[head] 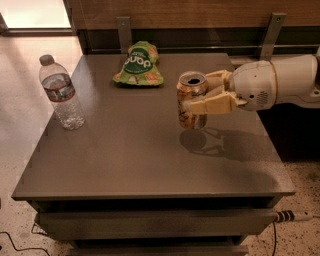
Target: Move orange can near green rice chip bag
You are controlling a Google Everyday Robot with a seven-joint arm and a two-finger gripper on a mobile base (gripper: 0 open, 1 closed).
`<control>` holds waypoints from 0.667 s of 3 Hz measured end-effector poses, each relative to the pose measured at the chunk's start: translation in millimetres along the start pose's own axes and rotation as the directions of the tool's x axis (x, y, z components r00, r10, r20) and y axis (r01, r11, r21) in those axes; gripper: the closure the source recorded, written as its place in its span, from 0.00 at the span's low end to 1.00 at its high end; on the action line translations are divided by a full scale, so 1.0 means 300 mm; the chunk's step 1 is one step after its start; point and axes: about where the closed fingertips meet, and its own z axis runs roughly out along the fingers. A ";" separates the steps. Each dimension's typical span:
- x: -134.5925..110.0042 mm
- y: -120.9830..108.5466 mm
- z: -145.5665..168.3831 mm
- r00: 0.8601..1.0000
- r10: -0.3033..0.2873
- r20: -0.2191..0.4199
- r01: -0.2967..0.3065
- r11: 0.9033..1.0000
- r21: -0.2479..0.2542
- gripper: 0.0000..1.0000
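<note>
Three things over one dark grey table point(125, 165): orange can point(190, 90), green chip bag point(138, 64), clear water bottle point(61, 95). Hand point(196, 94) above the right half of the table, clenched around the orange can from the right, at the end of a white arm point(285, 82) reaching in from the right edge of view. One tan finger point(210, 105) laid across the front of the label, the other behind, up near the rim. Can upright, silver top showing with its dark opening, held clear of the table. Round shadow point(197, 141) on the surface just below, apart from the can's base. Green chip bag lying flat on the far part of the table, to the left of the can and further back, near it but not touching, with a strip of bare table between. Bag wrinkled, white lettering on a dark green round patch. Water bottle standing upright near the left edge, cap on, well apart from both can and bag. Behind the table, a wooden wall point(200, 12) with two metal brackets point(123, 32). Low at the right, a cable point(292, 216) over speckled floor point(305, 190).
</note>
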 end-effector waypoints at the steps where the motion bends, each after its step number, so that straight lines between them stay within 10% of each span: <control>1: -0.014 -0.191 -0.114 1.000 -0.022 0.002 0.021 0.994 0.110 1.00; 2: -0.009 -0.324 -0.160 0.999 -0.043 0.013 0.039 0.979 0.199 1.00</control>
